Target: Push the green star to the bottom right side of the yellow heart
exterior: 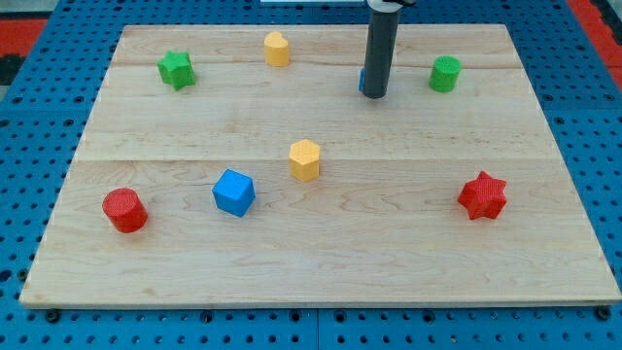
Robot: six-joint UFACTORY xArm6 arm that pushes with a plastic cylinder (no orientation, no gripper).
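Note:
The green star (177,69) lies near the board's top left. The yellow heart (277,48) lies to its right, near the top edge. My tip (375,95) is at the lower end of the dark rod (379,49), right of the heart and far right of the star, touching neither. A blue block (362,81) is mostly hidden behind the rod, so its shape cannot be made out.
A green cylinder (445,74) stands right of the rod. A yellow hexagonal block (304,159) and a blue cube (233,192) lie mid-board. A red cylinder (124,210) is at lower left, a red star (483,195) at right. The wooden board (389,262) sits on blue pegboard.

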